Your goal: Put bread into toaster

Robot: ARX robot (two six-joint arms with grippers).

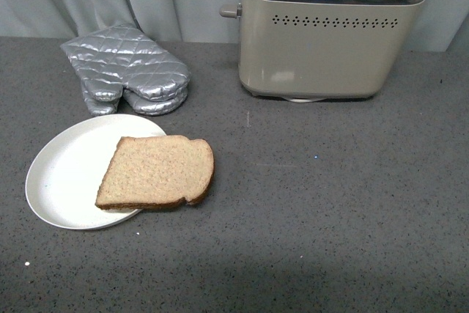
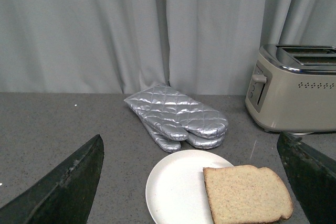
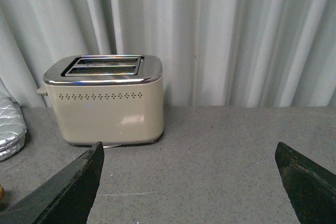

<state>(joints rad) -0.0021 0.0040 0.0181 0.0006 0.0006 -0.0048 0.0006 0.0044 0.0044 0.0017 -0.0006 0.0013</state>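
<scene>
Left gripper and right gripper gape wide, fingers cropped — toaster top cut off in front view.

No word, brand, number or sign can be read in any of the three views. The boxy beige toaster with a shiny chrome top carries only a row of small vent holes along its side, with no lettering on it. In the left wrist view, the small round controls on its lever end are too small to tell whether they bear any marking
</scene>
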